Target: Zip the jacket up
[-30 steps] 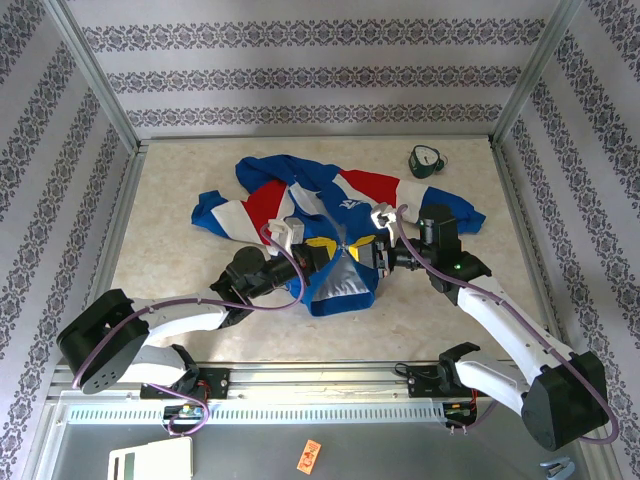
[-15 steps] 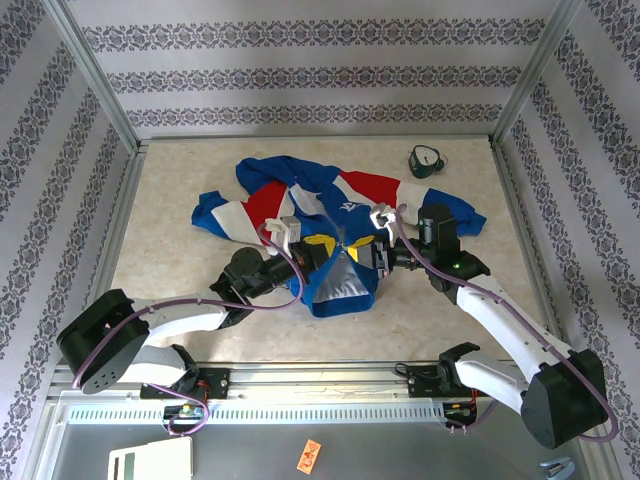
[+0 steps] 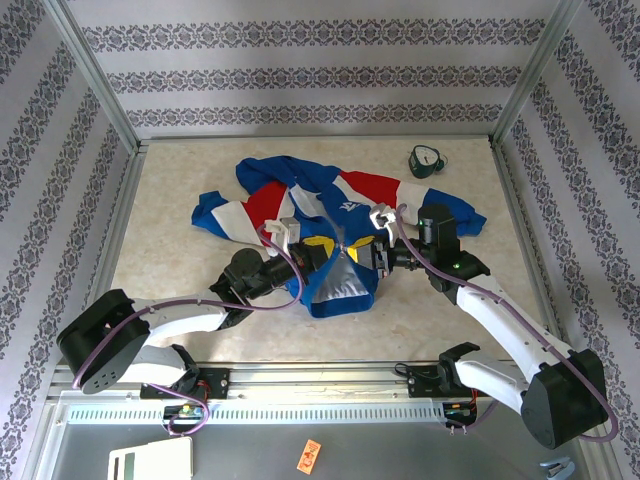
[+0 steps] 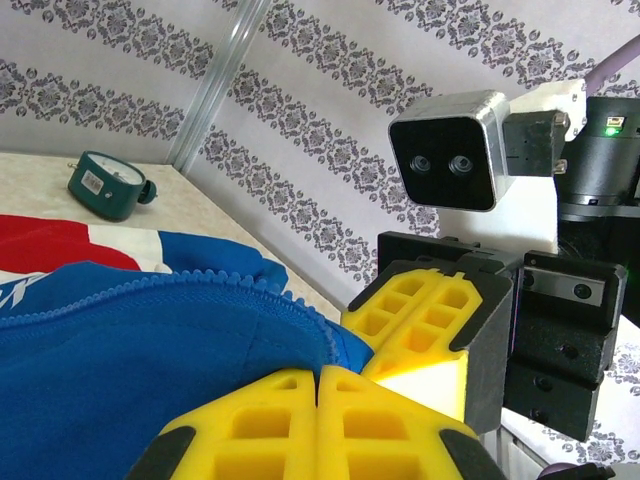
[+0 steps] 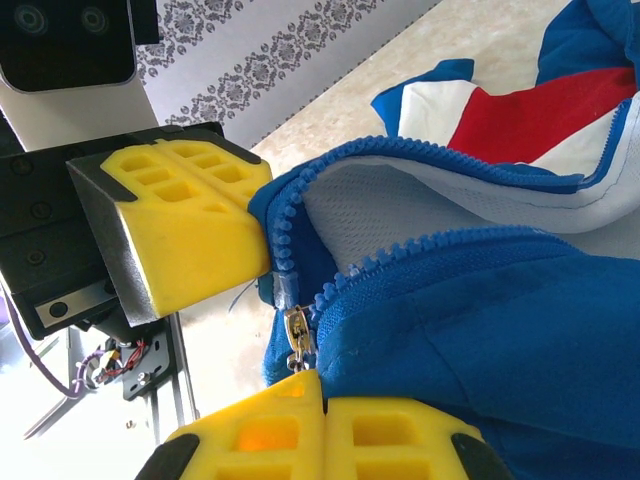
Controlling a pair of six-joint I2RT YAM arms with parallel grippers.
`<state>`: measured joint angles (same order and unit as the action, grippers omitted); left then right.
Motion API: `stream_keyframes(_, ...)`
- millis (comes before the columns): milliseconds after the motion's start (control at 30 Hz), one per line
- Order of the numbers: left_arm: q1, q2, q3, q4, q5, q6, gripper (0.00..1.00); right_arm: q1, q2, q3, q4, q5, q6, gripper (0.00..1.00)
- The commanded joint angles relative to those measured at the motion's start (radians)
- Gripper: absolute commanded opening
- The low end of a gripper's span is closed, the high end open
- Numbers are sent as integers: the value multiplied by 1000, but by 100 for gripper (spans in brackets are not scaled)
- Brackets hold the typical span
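The jacket (image 3: pixel 335 215) is barely started: left gripper (image 4: pixel 318 385) and right gripper (image 5: pixel 322 408) clamp its hem, slider (image 5: pixel 288 296) beside them, teeth (image 5: pixel 420 252) gaping open beyond.

Nothing is showing clearly enough to be read. White lettering (image 3: pixel 347 205) is showing on the blue chest of the jacket (image 3: pixel 300 180), but its characters are blurring into a smear. A small pale label (image 4: pixel 93 180) is sitting on the round green case (image 4: pixel 108 186) at the far side of the worktop (image 3: pixel 180 260), and its print is too small to make out. An orange tag (image 3: pixel 310 452) is lying in front of the arm bases, and its marks are also illegible.
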<state>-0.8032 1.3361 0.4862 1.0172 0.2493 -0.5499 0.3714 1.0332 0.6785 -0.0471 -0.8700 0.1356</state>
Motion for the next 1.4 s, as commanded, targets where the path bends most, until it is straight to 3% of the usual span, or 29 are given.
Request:
stream_keyframes(0, 12, -21, -10, 9, -3, 15, 0, 10, -12, 4, 43, -48, 13, 0)
stream_keyframes(300, 13, -59, -5, -55, 0, 48, 0, 17, 7, 13, 59, -82, 34, 0)
stream_keyframes(1367, 19, -62, -74, 106, 6, 6, 0, 34, 73, 30, 89, -116, 44, 0)
